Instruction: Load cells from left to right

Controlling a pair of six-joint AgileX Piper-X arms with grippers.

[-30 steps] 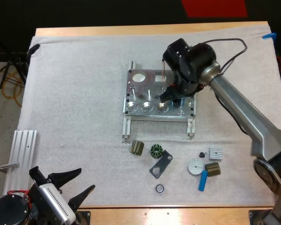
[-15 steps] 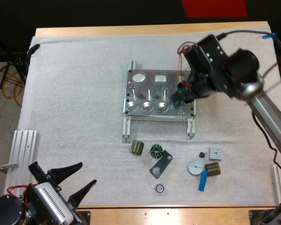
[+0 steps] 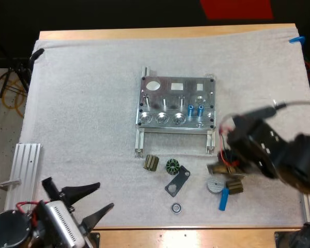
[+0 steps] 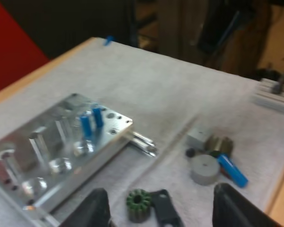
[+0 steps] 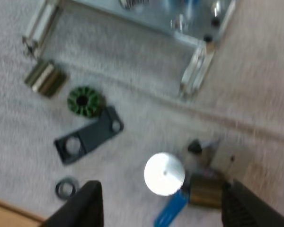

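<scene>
Mat [image 3: 82, 103]: white, covering the table. Fixture [image 3: 165, 85]: metal plate at the mat's middle, a little toward its far edge. Two blue cells [image 3: 195, 109] stand upright, side by side, toward the plate's right end.

Right gripper [image 5: 165, 203]: fingers wide apart and empty, hanging over the parts near the mat's near right corner. Left gripper [image 3: 101, 196]: at the near left corner, fingers also spread wide and holding nothing.

Disc [image 3: 214, 184]: silver, with a brass-coloured part [image 3: 234, 187] just beside it. Loose cell [image 3: 223, 199]: blue, lying flat on the mat just beside both, its upper end tucked between them.

Handling, by judgement: the loose cell looks light, rigid and smooth, so it may roll or slip. Pinch it across the barrel toward its free lower end, clear of the neighbours, leaving the other end exposed for seating.
</scene>
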